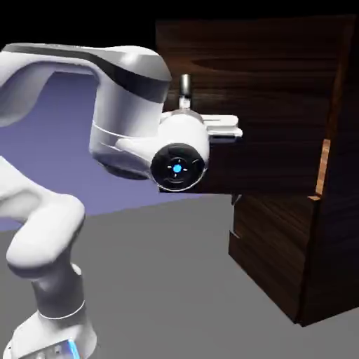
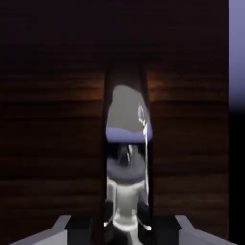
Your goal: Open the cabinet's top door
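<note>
Closest to the lens, at the lower left of the exterior view, the white arm (image 1: pixel 42 238) rises folded from the grey table (image 1: pixel 161 280), its wrist bunched just beside the woodwork.

To its right, the gripper (image 1: pixel 228 126) reaches level against the top door (image 1: pixel 280 91). In the hand view the thin silver handle (image 2: pixel 125 158) fills the middle between the finger tips. The jaws are open on either side of that bar.

The top door appears to stand swung out from the front of the cabinet (image 1: pixel 336 245). It spans the upper middle of the exterior view, with a light tan edge showing at its right. How far it has opened cannot be told. The lower panel (image 1: pixel 270 245) sits beneath it, flush and untouched.

Findings on risk:
- The bar is slim and smooth. A pull off its axis could slide the jaws along it or off it, in my judgement.
- A straight pull that ignores the hinge arc would twist the grip and bind the door.
- The wrist is crowded against the panel, so further swing may bring the two into contact.
</note>
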Tool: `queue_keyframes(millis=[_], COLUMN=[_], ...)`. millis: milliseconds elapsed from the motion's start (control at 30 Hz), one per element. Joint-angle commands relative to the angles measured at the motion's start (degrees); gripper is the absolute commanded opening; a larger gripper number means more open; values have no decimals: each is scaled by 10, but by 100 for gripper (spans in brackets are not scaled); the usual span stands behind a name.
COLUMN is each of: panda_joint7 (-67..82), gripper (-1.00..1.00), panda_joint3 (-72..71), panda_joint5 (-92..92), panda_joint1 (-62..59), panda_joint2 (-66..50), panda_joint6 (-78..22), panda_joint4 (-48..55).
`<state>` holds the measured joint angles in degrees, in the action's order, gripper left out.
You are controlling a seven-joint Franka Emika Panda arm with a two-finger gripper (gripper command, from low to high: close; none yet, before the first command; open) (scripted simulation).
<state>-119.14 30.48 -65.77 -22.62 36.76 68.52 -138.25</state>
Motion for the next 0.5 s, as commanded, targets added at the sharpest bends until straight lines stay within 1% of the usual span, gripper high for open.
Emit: queue_keyframes(millis=[0, 233, 400, 467], panda_joint7=[7, 64, 111, 122], gripper=[-100, -100, -100, -100], panda_joint3=[17, 118, 169, 177], panda_joint5=[9, 45, 48, 47], panda_joint1=[10, 71, 91, 91], panda_joint2=[-21, -166, -270, -293], panda_joint6=[-24, -186, -295, -318], panda_joint4=[20, 157, 249, 268])
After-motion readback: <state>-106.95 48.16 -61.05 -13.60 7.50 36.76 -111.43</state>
